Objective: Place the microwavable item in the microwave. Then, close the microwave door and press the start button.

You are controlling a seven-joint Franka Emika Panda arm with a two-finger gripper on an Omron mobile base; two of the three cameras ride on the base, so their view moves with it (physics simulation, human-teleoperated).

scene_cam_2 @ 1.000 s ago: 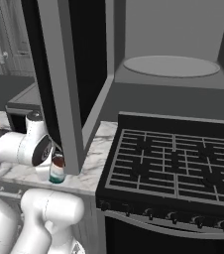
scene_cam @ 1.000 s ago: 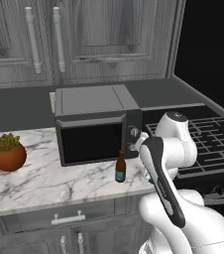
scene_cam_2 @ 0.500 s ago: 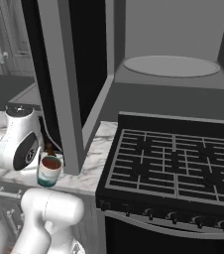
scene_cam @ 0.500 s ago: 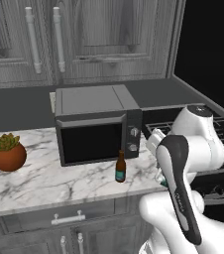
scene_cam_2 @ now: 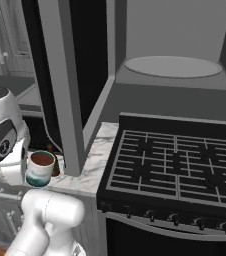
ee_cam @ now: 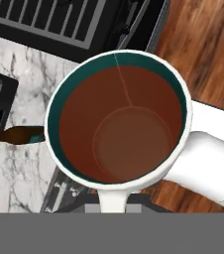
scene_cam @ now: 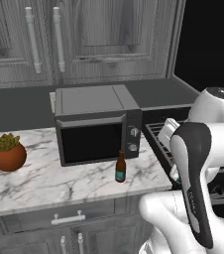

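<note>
You have the small white mug with the dark green band (scene_cam_2: pixel 39 169) in the air, up beside the white arm, out in front of the edge of the white marble counter (scene_cam: pixel 49 181). In the hand view the mug (ee_cam: pixel 118 119) is right up close, and you look straight down into its brown inside. Its white handle points down to the bottom edge, where the gripper (ee_cam: pixel 113 206) is. You cannot see the finger tips there, so you cannot tell how wide the jaws stand, but the mug hangs off the counter with only the hand by it.

The big grey microwave hole with the round plate (scene_cam_2: pixel 172 66) is up high, above the black stove with the grid top (scene_cam_2: pixel 177 165). Its tall dark glass door in a grey frame (scene_cam_2: pixel 60 75) stands wide open. The brown bottle with the teal label (scene_cam: pixel 120 167) stands on the counter, just in front of the small dark box oven with two knobs (scene_cam: pixel 96 130). A green plant in a round red-brown pot (scene_cam: pixel 8 153) sits at the far left of the counter.
</note>
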